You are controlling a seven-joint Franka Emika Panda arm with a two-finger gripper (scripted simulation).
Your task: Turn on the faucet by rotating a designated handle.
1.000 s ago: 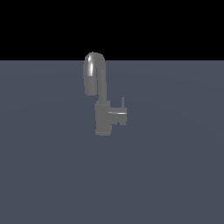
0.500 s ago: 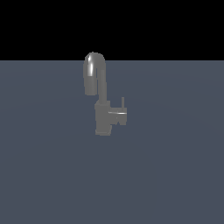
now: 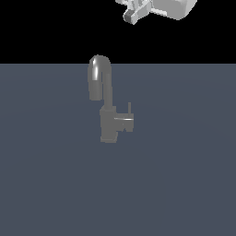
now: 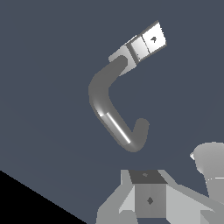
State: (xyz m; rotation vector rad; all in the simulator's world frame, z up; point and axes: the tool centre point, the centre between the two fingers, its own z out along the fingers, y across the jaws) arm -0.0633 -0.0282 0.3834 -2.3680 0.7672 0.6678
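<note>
Slate-blue flat ground [image 3: 55,184] fills the lower part of the exterior view, with plain black backdrop above it.

Item, near: faucet [image 3: 108,120], grey metal, standing upright on the ground about the middle of the view. Blocky body below; tall gooseneck spout [image 3: 98,73] rising from it and curving over toward the exterior view's left, mouth pointing down.

Item: handle [image 3: 126,120], a short horizontal stub on the body's side toward the exterior view's right, thin lever standing upright at its end. Nothing touches it.

Item, far: gripper [image 3: 136,11], white and grey, at the top edge of the exterior view, high above the faucet and to its right, well apart. Arm largely cropped. Whether the fingers are spread or closed cannot be told. Wrist view looks down on the spout from above, gripper body in the foreground.
</note>
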